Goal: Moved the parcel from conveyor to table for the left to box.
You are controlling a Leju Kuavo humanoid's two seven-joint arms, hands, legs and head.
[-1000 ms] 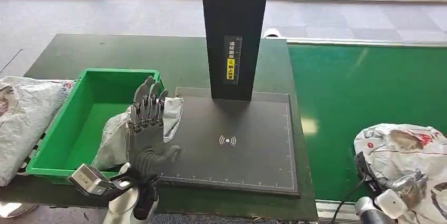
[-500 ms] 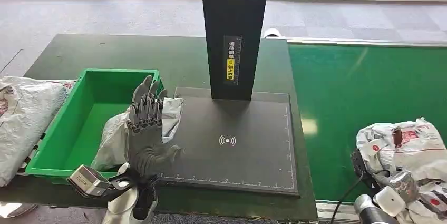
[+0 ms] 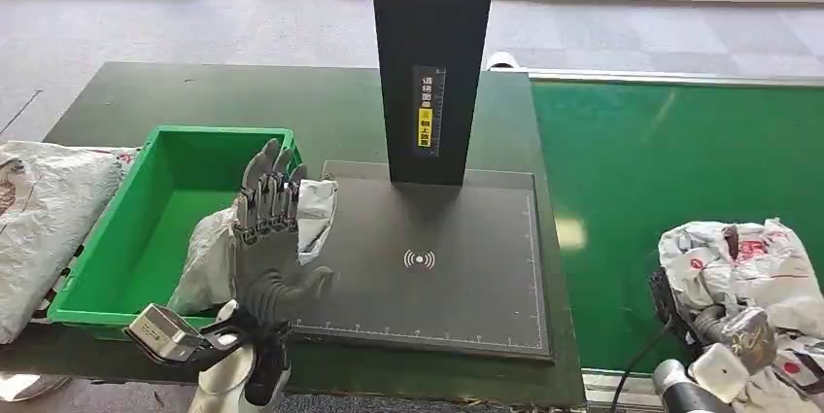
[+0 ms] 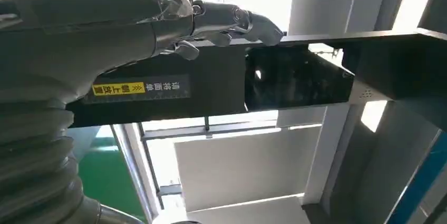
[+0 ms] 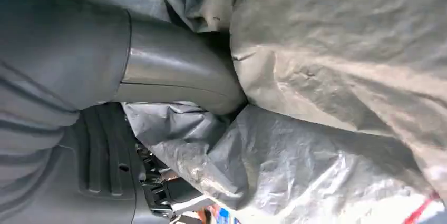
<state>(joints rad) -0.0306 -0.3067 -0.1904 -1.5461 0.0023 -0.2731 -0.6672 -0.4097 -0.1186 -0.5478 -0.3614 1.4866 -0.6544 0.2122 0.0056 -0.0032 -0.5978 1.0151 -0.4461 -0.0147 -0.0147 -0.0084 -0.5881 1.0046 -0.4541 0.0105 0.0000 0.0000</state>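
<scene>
My right hand (image 3: 740, 333) grips a crumpled grey parcel (image 3: 738, 262) at the near edge of the green conveyor (image 3: 670, 151), low on my right. In the right wrist view my thumb (image 5: 174, 71) presses into the wrinkled plastic of the parcel (image 5: 337, 76), which bulges around it; the other fingers are hidden by the wrap.

My left hand (image 3: 268, 233) stands upright above the near-left corner of the black scan pad (image 3: 437, 267), palm turned toward the pad, fingers (image 3: 264, 175) straight, close together and holding nothing. In the left wrist view the thumb (image 4: 232, 21) sticks out free in front of the black scanner post (image 4: 295, 76).

Behind my left hand a second grey parcel (image 3: 209, 258) is draped over the right wall of the green bin (image 3: 117, 238), partly inside it and partly on the pad. Another bag (image 3: 44, 219) lies on the table (image 3: 194, 92), just left of the bin.
</scene>
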